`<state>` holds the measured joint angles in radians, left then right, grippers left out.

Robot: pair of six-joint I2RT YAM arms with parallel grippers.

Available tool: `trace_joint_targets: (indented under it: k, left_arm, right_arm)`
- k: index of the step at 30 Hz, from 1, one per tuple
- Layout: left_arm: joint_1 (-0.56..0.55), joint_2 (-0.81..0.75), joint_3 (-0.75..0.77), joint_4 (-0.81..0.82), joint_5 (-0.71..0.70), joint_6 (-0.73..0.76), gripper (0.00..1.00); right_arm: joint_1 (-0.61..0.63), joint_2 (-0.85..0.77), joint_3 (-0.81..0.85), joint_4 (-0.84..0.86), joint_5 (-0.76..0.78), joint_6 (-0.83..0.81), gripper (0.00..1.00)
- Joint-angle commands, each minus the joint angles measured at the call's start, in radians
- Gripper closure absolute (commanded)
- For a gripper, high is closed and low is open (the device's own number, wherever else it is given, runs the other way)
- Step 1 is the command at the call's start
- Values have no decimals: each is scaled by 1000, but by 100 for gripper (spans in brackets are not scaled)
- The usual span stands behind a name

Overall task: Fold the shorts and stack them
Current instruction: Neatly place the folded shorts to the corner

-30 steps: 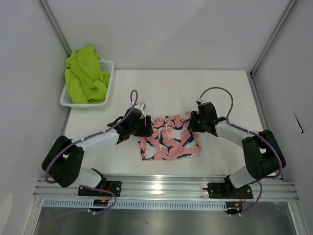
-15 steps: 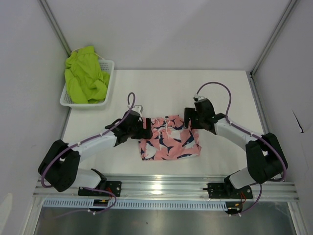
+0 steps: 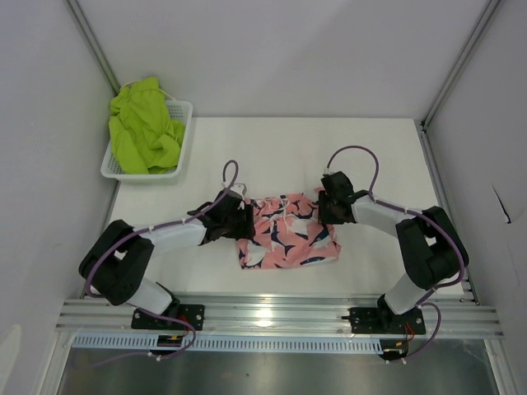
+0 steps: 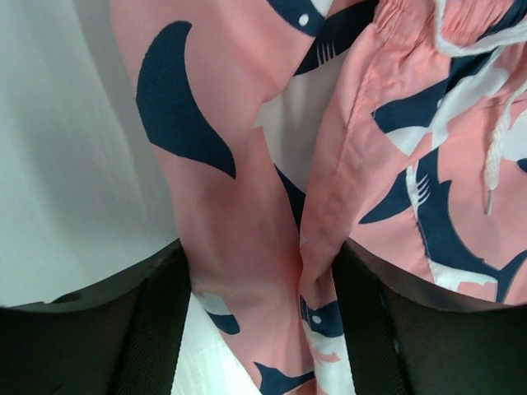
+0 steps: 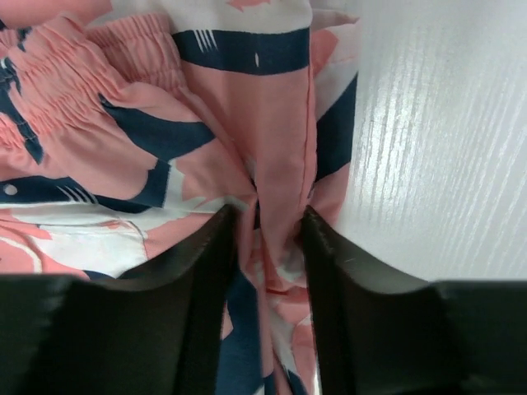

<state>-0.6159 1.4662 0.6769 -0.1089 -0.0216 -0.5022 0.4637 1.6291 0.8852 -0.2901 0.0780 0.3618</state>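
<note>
Pink shark-print shorts point(image 3: 288, 234), grippers closing at both ends
Straddled at 9 o'clock by left gripper point(image 3: 244, 224), at 3 o'clock by right gripper point(image 3: 324, 207).

**Three views, one patch of cloth in common**

My top camera looks down from high behind the near edge, taking in the whole table point(image 3: 379, 156). Both wrist cameras look from very close range at opposite sides of the pink shorts point(image 3: 288, 234), which all three views share.
</note>
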Motion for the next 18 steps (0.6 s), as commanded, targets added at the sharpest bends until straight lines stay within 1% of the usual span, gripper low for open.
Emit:
trace_joint_targets:
  k: [1, 2, 3, 4, 5, 7, 8, 9, 10, 11, 12, 13, 14, 15, 16, 17, 18]
  left_arm:
    - [-27, 28, 27, 52, 14, -7, 38]
    - [-34, 42, 33, 63, 14, -15, 46]
    - [-41, 49, 35, 64, 14, -19, 49]
    - [-56, 57, 42, 72, 14, -30, 52]
    - [-65, 72, 43, 87, 14, -39, 58]
    - [-96, 89, 50, 103, 14, -77, 63]
    - [-111, 98, 50, 144, 8, -97, 66]
    - [-128, 126, 52, 164, 6, -114, 67]
    - [-171, 146, 73, 182, 2, -145, 68]
    - [-194, 169, 88, 195, -7, -159, 69]
    - [-215, 222, 123, 202, -17, -170, 69]
    - [-261, 255, 139, 213, -21, -186, 69]
    - [-283, 288, 186, 216, -20, -193, 71]
    - [-301, 359, 244, 215, -18, -199, 71]
    - [-342, 394, 272, 213, -11, -203, 72]
    - [-363, 425, 364, 201, -12, -206, 74]
    - [-381, 454, 390, 196, -18, -210, 74]
  right_arm:
    - [-10, 14, 34, -40, 62, -6, 66]
    - [-11, 18, 35, -44, 65, -6, 67]
    - [-14, 21, 37, -49, 65, -4, 69]
    - [-22, 21, 37, -50, 65, -3, 76]
    - [-23, 20, 37, -50, 66, -1, 79]
    - [-31, 14, 34, -64, 84, 2, 85]
    - [-37, 9, 35, -75, 124, 5, 90]
    - [-43, 6, 37, -87, 150, 9, 93]
    - [-49, 11, 43, -115, 178, 14, 96]
    - [-69, 12, 46, -132, 233, 26, 100]
    - [-79, 17, 50, -147, 262, 32, 100]
    - [-89, 23, 54, -180, 291, 40, 100]
    - [-100, 25, 60, -196, 322, 45, 100]
    - [-124, 28, 58, -210, 382, 55, 100]
    - [-138, 28, 57, -236, 416, 65, 100]
    - [-152, 28, 52, -248, 451, 78, 100]
    - [-183, 28, 51, -262, 507, 110, 100]
